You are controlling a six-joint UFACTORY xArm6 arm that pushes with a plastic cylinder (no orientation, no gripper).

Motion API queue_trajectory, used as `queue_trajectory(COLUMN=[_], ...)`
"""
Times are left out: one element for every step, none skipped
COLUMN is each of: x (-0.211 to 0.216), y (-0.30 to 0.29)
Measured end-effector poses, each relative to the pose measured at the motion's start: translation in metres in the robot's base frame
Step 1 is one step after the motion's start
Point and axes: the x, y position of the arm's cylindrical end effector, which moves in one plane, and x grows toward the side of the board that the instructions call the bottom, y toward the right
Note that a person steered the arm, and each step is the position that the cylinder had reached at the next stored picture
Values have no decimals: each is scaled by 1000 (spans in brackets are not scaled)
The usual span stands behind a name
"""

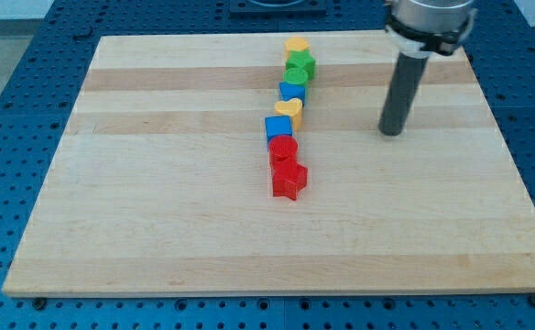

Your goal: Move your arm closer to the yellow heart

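The yellow heart (290, 112) lies in the middle of a line of blocks running down the centre of the wooden board (158, 202). My tip (392, 133) rests on the board well to the right of the heart, at about the height of the blue cube (278, 128), touching no block. From the view's top the line holds a yellow block (296, 45), a green star (301, 63), a green round block (295, 76), a blue block (292, 91), the yellow heart, the blue cube, a red round block (284, 148) and a red star (289, 180).
The board lies on a blue perforated table (11, 110). The arm's metal wrist (429, 23) hangs above the board's upper right part.
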Motion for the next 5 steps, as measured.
queue_trajectory(x=[-6, -13, -19, -19, -19], y=[-16, -22, -40, -65, -90])
